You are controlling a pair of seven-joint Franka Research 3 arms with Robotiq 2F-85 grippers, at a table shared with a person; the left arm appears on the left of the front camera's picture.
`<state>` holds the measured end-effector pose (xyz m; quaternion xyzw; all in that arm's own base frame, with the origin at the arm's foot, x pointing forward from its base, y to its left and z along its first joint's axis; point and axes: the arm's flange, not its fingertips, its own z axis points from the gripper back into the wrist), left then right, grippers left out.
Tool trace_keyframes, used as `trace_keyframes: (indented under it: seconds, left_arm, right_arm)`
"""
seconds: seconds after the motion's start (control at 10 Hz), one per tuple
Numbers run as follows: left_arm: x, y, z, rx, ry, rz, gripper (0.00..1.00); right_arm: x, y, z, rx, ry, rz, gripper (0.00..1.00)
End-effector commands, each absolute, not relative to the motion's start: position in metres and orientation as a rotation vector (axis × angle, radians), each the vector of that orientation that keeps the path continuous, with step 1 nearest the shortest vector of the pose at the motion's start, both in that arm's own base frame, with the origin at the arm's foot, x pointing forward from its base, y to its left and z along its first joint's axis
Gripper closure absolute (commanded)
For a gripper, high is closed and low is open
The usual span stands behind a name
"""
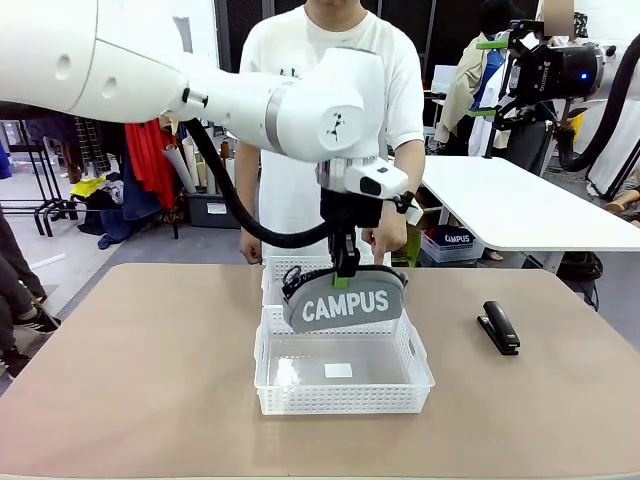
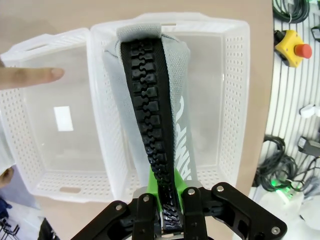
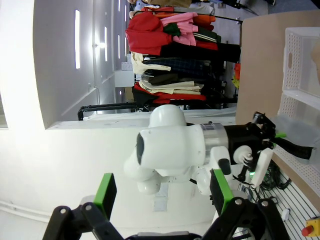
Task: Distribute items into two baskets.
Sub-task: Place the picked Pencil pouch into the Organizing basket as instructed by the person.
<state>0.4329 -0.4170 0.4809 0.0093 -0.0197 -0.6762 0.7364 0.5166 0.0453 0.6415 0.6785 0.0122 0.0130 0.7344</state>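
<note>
The grey CAMPUS pouch hangs by its black zipper edge from my left gripper, which is shut on it. It hovers over the join of the two white baskets, mostly above the near basket, with the far basket behind. Looking down in the left wrist view, the pouch dangles from my left gripper across the near basket. A person's finger points into the far basket. The black stapler lies on the table to the right. My right gripper is raised high, open and holding nothing.
The person stands at the far side with a hand lowered by the far basket. The tan table has free room to the left and front. An emergency-stop button and cables lie off the table's robot-side edge.
</note>
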Motion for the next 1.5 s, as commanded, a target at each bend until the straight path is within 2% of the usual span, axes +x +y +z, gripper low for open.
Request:
trace_keyframes:
  seconds: [0.0, 0.6, 1.3, 1.4]
  left_arm:
    - [0.429, -0.406, 0.461, 0.035, -0.076, -1.507, 1.00]
    - [0.443, -0.417, 0.406, 0.018, 0.015, -1.574, 1.00]
    - [0.447, -0.430, 0.382, 0.002, 0.089, -1.597, 1.00]
    - [0.447, -0.430, 0.381, -0.003, 0.096, -1.602, 0.81]
  right_arm:
    - [0.515, 0.045, 0.643, 1.493, 0.024, 0.031, 0.00]
    - [0.515, 0.045, 0.643, 1.493, 0.024, 0.031, 0.00]
    - [0.515, 0.045, 0.643, 1.493, 0.024, 0.031, 0.00]
    - [0.515, 0.045, 0.643, 1.493, 0.024, 0.031, 0.00]
